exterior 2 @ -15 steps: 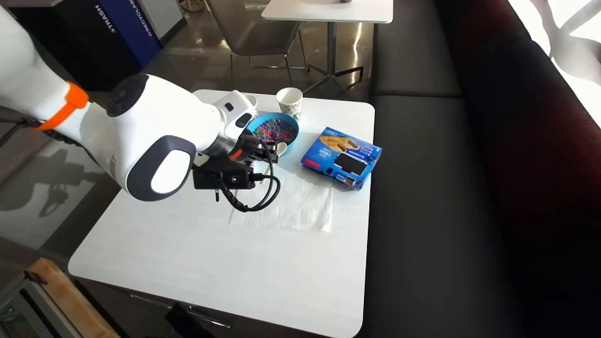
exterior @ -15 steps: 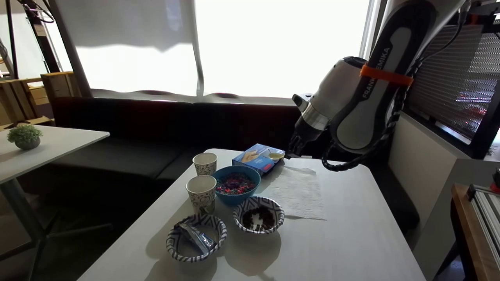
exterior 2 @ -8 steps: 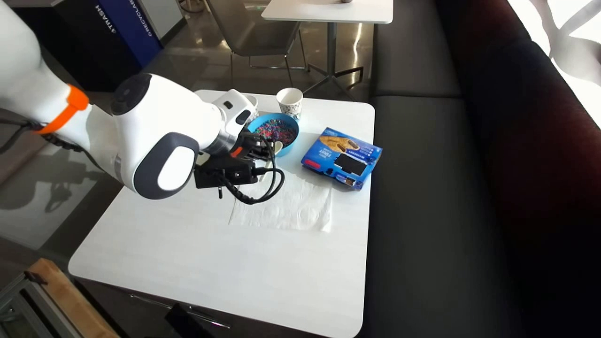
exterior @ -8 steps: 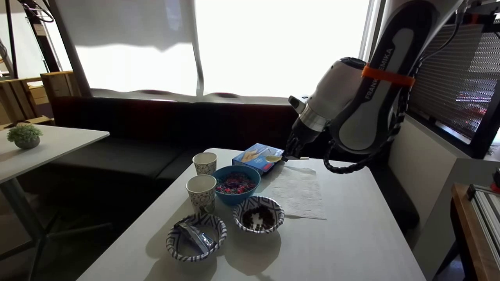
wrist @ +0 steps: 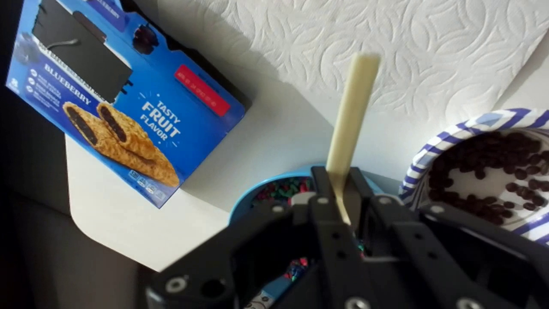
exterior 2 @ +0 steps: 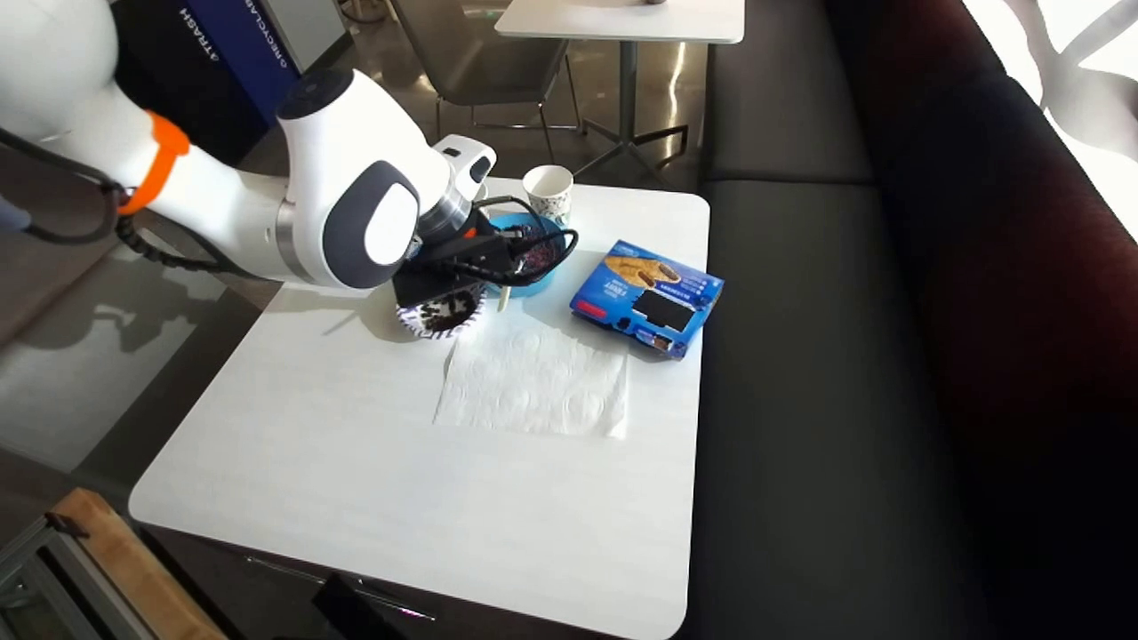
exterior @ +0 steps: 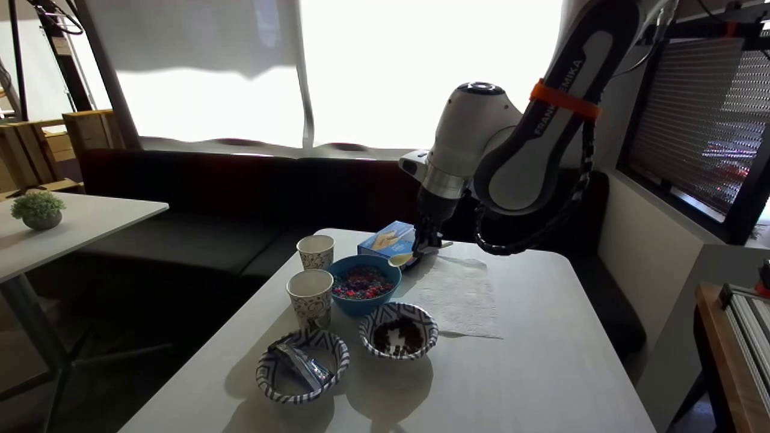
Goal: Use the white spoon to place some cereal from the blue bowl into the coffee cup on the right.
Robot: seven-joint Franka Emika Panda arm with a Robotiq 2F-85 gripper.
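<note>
Above the table (exterior: 529,361): gripper (wrist: 339,171) clamped on the handle of the white spoon (wrist: 354,116)
Blue bowl (exterior: 361,308): on the table, holding colourful cereal (exterior: 364,282), spoon's head near its rim
Paper cups (exterior: 310,300): two, both upright, beside the blue bowl

White counter (exterior 2: 400,498), rounded corners. On it: paper towel (exterior 2: 538,387), flat; blue box (exterior 2: 636,289) near towel; blue bowl (exterior: 359,308); paper cup (exterior: 311,308) and second cup (exterior: 316,258), both upright, by the blue bowl; patterned bowl (exterior: 398,313) just beside blue bowl; second patterned bowl (exterior: 332,349) near that one.
</note>
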